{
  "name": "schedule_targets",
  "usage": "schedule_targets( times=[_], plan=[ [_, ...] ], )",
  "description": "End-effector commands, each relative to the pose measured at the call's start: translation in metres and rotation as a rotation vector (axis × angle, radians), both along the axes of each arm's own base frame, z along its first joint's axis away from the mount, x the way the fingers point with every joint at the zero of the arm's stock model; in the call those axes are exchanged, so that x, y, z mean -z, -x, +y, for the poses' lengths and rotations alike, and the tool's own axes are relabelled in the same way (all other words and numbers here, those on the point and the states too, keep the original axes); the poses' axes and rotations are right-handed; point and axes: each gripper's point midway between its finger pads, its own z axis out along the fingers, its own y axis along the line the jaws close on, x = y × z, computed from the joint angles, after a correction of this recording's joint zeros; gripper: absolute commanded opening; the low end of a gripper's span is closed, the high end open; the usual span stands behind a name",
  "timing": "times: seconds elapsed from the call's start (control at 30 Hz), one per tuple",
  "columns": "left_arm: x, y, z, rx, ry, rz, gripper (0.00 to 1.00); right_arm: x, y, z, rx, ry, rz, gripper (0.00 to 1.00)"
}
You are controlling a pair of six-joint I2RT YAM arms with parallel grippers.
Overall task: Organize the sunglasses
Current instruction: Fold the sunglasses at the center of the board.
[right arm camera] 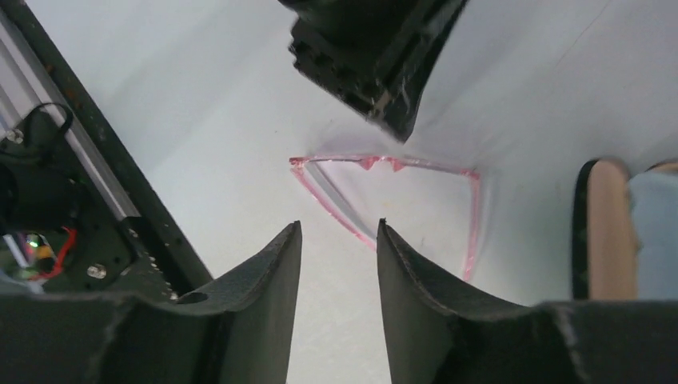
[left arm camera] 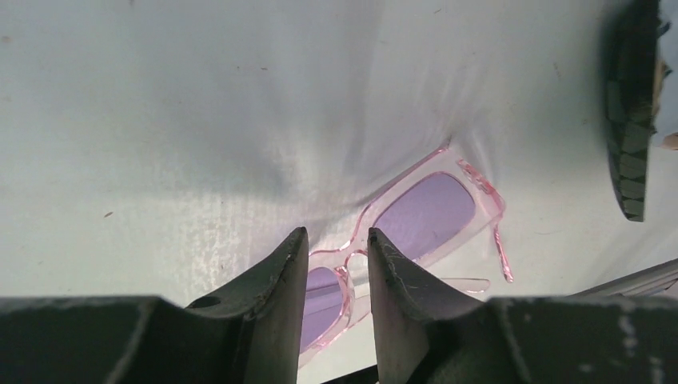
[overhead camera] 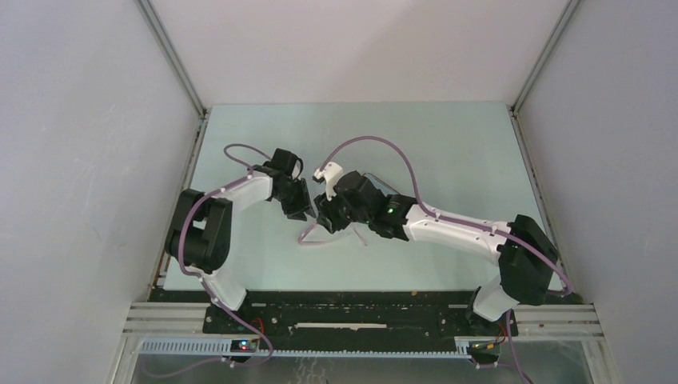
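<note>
The sunglasses [left arm camera: 420, 212] have a thin translucent pink frame and pale purple lenses. They lie on the pale table between the two grippers, arms unfolded, and show faintly in the top view [overhead camera: 310, 233]. My left gripper [left arm camera: 337, 234] is open, low over the frame, its jaws on either side of the bridge. In the right wrist view the left gripper's fingers [right arm camera: 376, 72] hang just above the front of the sunglasses [right arm camera: 384, 163]. My right gripper [right arm camera: 339, 228] is open and empty, its tips well above the sunglasses. In the top view both grippers [overhead camera: 302, 210] [overhead camera: 326, 218] meet over them.
A black oblong case with tan lining [right arm camera: 606, 232] lies open to the right of the sunglasses, a blue-grey cloth [right arm camera: 656, 228] inside it. The case's edge also shows in the left wrist view [left arm camera: 632, 104]. The black base rail [right arm camera: 88, 152] runs along the front.
</note>
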Motion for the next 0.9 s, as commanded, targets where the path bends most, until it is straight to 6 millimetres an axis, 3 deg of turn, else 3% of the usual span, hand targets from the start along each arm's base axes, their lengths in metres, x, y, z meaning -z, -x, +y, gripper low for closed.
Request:
schedule_targets(
  times=[0.0, 0.13, 0.27, 0.63, 0.87],
  plan=[
    [-0.026, -0.008, 0.009, -0.039, 0.008, -0.081, 0.38, 0.046, 0.017, -0.013, 0.163, 0.059, 0.209, 0.46],
    [-0.031, -0.012, 0.022, -0.081, -0.012, -0.102, 0.39, 0.066, 0.025, -0.018, 0.209, 0.099, 0.214, 0.46],
    [-0.016, -0.009, 0.033, -0.093, -0.044, -0.051, 0.38, 0.087, 0.028, -0.015, 0.238, 0.126, 0.25, 0.45],
    [0.015, 0.001, 0.017, -0.054, -0.035, 0.026, 0.38, 0.126, 0.028, 0.0, 0.205, 0.141, 0.3, 0.41],
    [0.022, 0.005, 0.011, -0.032, -0.044, 0.047, 0.38, 0.135, 0.009, 0.002, 0.21, 0.175, 0.245, 0.41]
  ],
)
